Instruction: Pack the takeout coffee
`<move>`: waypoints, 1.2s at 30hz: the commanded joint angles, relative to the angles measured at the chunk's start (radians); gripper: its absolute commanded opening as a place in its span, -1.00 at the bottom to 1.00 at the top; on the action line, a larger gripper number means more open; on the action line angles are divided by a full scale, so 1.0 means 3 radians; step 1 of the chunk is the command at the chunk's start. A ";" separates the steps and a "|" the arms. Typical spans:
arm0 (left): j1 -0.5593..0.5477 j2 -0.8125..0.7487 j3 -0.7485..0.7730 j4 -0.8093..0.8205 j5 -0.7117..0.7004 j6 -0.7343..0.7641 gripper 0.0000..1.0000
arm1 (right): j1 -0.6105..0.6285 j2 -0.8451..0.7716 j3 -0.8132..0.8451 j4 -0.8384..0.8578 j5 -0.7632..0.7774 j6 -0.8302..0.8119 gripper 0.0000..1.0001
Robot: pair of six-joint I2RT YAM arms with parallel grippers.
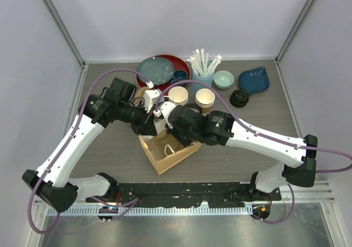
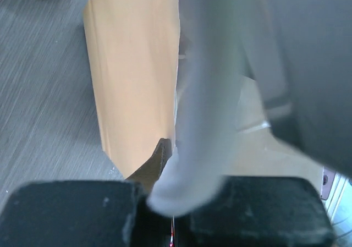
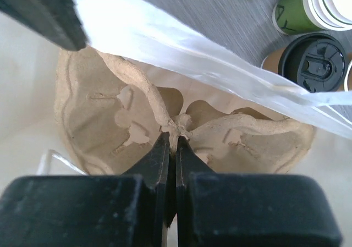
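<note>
- Now, top: both arms meet over the paper bag mid-desk.
- Left wrist: left pincer nipped on the bag's edge.
- Right wrist: right pincer clamps the pulp carrier; brown lidded cup stands outside. Likely next: seat carrier, load cups.

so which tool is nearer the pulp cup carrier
Right. The right tool is shut on the pulp cup carrier; the left tool holds the paper bag, off the carrier.

The top camera hangs above and behind the arms, looking down on the whole table, the paper bag at its centre. The left wrist camera sits tight against the bag's outer side. The right wrist camera peers closely into the bag at a pulp carrier.
</note>
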 commanded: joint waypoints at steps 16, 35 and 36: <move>0.0047 -0.0005 -0.0079 0.0653 -0.0949 -0.0700 -1.00 | 0.0046 -0.0117 -0.0490 -0.0061 -0.0002 0.0343 -0.98; 0.0047 -0.0030 -0.0054 0.0736 -0.0924 -0.0675 -1.00 | -0.0194 0.0369 -0.0486 -0.0363 -0.0528 0.0456 -0.98; 0.0042 -0.0025 -0.0069 0.0736 -0.0883 -0.0664 -1.00 | -0.0230 0.0399 -0.0450 -0.0368 -0.0533 0.0456 -0.98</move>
